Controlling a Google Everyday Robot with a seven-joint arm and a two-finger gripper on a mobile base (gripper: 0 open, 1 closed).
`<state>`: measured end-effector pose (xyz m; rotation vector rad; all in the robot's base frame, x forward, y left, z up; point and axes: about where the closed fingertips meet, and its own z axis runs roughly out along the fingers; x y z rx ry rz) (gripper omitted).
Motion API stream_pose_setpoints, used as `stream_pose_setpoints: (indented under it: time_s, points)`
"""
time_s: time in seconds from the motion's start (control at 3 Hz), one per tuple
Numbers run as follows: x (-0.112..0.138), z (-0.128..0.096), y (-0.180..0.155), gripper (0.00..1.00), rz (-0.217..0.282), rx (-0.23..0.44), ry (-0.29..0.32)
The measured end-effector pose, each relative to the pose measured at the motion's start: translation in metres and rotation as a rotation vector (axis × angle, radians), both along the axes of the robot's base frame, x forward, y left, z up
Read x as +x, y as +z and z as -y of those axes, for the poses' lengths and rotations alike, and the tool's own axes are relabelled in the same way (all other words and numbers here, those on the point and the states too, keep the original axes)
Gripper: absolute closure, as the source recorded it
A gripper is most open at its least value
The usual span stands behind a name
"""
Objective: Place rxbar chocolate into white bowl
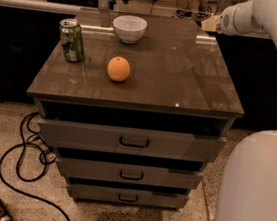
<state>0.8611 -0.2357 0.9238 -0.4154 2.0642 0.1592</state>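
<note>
The white bowl (129,28) stands at the back of the cabinet top (183,72), left of centre. My gripper (208,24) hangs at the far right corner of the top, well to the right of the bowl, on the end of my white arm (270,20). The rxbar chocolate is held in my shut gripper, above the top.
A green soda can (71,40) stands at the left edge and an orange (118,69) sits in front of the bowl. The cabinet has three drawers (134,142), slightly pulled out. Black cables (26,159) lie on the floor at left. My white base (254,197) fills the lower right.
</note>
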Motion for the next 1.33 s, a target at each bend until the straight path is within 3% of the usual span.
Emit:
stream_pose_setpoints:
  time_s: [0.33, 1.33]
  points:
    - [-0.003, -0.003, 0.027, 1.0, 0.025, -0.02, 0.024]
    - [-0.002, -0.152, 0.052, 1.0, -0.021, -0.324, 0.338]
